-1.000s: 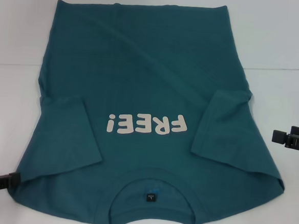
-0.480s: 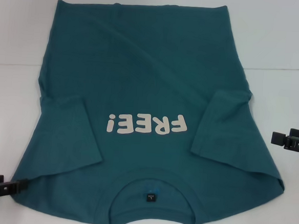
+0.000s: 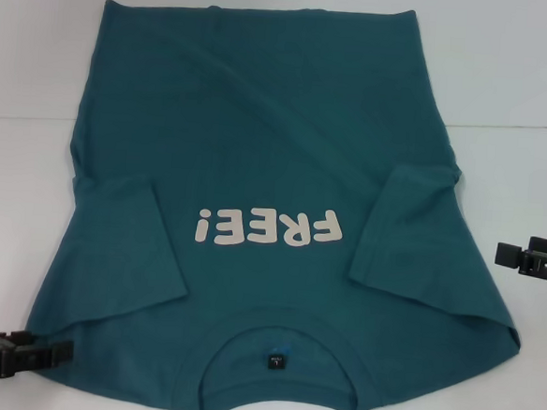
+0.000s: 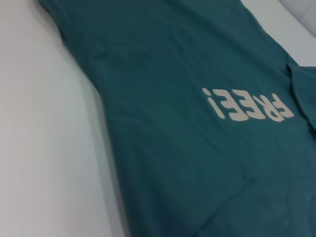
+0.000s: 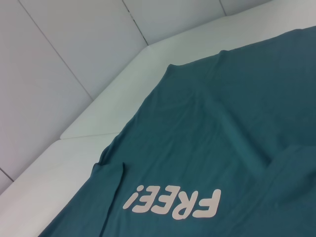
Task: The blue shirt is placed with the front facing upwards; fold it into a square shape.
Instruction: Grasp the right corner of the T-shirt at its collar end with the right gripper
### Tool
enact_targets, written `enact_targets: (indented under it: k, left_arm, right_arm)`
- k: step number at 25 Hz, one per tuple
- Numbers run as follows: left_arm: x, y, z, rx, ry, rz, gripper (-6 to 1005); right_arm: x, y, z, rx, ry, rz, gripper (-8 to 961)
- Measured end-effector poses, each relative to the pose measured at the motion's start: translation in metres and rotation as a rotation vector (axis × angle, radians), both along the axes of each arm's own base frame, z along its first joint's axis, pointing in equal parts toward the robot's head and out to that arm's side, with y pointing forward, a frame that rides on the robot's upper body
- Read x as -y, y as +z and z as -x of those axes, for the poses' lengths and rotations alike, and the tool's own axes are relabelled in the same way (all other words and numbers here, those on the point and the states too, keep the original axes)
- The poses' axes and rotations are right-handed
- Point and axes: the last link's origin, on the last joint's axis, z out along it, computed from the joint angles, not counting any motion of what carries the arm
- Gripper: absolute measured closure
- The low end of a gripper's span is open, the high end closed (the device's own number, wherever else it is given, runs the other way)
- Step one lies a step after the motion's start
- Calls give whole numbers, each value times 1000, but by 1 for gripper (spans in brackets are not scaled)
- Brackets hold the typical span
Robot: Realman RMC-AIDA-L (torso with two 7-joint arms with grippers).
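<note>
The blue shirt (image 3: 259,138) lies flat on the white table with its front up. The white "FREE!" lettering (image 3: 265,228) reads upside down, and the collar with its dark label (image 3: 273,361) is nearest me. Both sleeves are folded inward over the chest. My left gripper (image 3: 57,350) reaches in low at the near left, its tip over the shirt's shoulder edge. My right gripper (image 3: 505,251) hovers off the shirt's right side, apart from the cloth. The left wrist view shows the shirt (image 4: 173,98) and its lettering, and so does the right wrist view of the shirt (image 5: 222,123).
The white table (image 3: 506,109) shows bare on both sides of the shirt. A white panelled wall (image 5: 74,44) rises behind the table's far edge.
My left gripper has moved right and slightly down, from beside the shirt to over its near left shoulder edge. The right gripper has barely shifted. The shirt has not moved.
</note>
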Motion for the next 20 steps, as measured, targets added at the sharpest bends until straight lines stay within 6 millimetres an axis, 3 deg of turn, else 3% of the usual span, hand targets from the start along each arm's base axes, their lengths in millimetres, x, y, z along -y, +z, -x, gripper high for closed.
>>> enact_targets:
  k: [10, 20]
  left_arm:
    - [-3, 13, 6, -48, 14, -64, 153]
    - [-2, 4, 13, -77, 36, -40, 202]
  right_arm:
    - [3, -1, -2, -2, -9, 1, 6]
    - [4, -2, -2, -9, -10, 7, 6]
